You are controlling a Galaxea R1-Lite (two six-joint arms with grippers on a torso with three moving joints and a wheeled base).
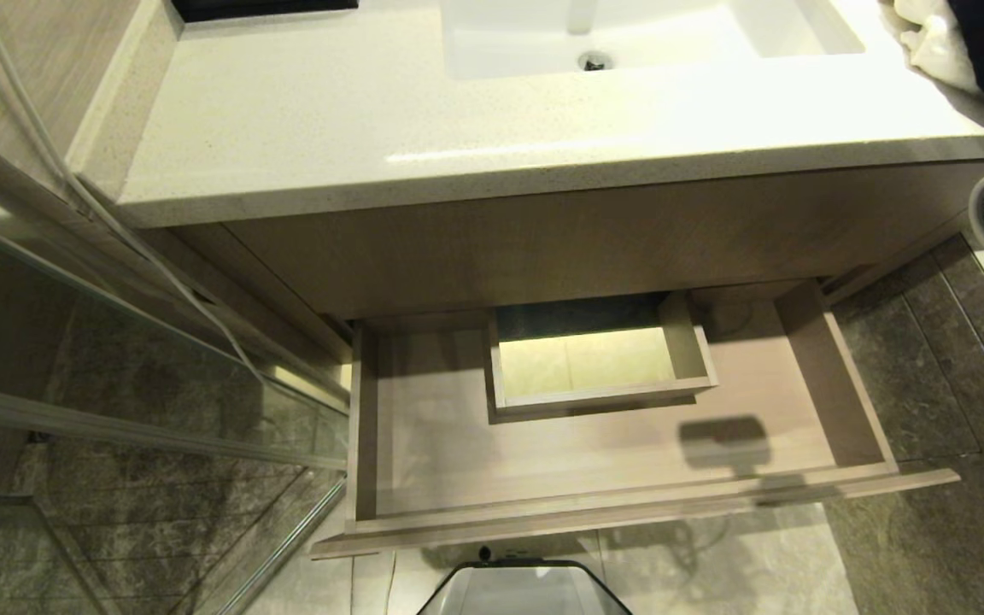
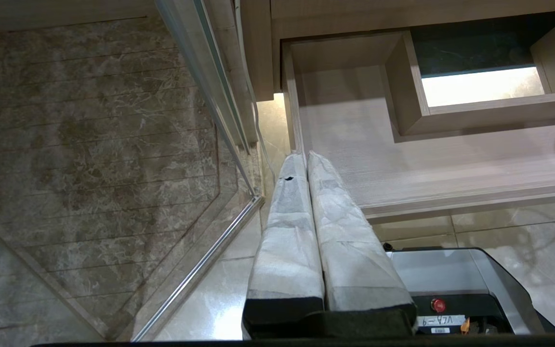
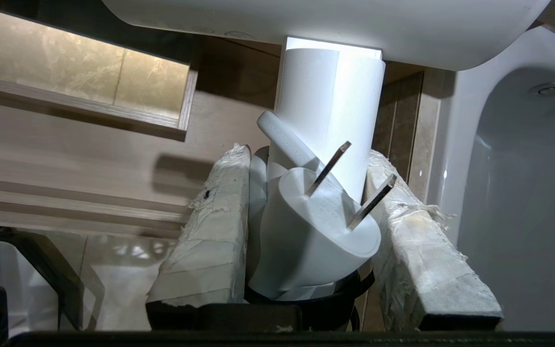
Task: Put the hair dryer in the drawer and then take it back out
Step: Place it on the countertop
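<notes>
White plastic marks the small hair dryer (image 3: 330, 111), which is pinched by its folded handle and plug between the padded fingers (image 3: 210, 231) of the right claw (image 3: 306, 193), apparently above the floor right of the open light wood-grain drawer (image 1: 620, 487). The left claw (image 2: 306, 166) is held pressed together near the drawer's left front corner.

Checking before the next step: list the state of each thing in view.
drawer: pulled open, nothing inside
hair dryer: held off to the right of the drawer, not in it
right gripper: shut on hair dryer's handle and plug
left gripper: shut, holding nothing
sink: dry
</notes>
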